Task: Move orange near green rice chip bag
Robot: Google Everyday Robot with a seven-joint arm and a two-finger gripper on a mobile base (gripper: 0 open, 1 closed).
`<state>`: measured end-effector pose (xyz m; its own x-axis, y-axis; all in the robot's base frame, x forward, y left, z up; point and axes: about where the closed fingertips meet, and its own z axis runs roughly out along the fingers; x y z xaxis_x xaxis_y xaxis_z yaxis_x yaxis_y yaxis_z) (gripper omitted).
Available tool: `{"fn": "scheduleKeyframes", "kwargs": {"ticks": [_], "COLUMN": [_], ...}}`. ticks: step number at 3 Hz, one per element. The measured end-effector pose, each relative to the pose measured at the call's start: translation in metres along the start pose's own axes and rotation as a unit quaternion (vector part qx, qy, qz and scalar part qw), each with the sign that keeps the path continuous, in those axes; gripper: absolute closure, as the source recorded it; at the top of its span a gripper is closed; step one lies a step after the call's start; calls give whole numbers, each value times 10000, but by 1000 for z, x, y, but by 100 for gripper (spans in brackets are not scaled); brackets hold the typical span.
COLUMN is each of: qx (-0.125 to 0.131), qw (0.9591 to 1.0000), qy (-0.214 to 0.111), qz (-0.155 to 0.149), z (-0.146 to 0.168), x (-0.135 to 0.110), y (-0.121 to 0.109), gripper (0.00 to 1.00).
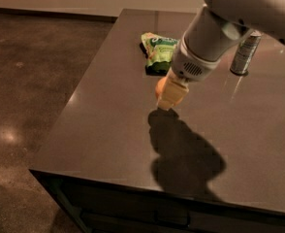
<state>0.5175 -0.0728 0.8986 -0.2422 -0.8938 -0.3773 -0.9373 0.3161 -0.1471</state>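
The green rice chip bag (159, 51) lies on the dark table (108, 125) toward its far left part. My gripper (170, 94) hangs from the grey arm just in front of the bag, low over the table. It is shut on the orange (160, 88), of which only an orange sliver shows at the left side of the pale fingers. The orange is a short way from the bag's near edge.
A slim silver-grey can (244, 53) stands upright at the back right of the table. The arm's shadow falls on the table in front of the gripper. The table's left and front edges drop to a brown floor (31, 96).
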Motion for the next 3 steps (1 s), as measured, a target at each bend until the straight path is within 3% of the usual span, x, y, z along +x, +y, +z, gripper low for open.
{"fn": "scheduleKeyframes", "kwargs": {"ticks": [1, 3], "qx": [276, 699], "qw": [9995, 9969], "qy": [-48, 293], "qz": [171, 222], "z": [7, 31], "x": [-13, -4], "y": [-29, -82], "gripper": [100, 100]}}
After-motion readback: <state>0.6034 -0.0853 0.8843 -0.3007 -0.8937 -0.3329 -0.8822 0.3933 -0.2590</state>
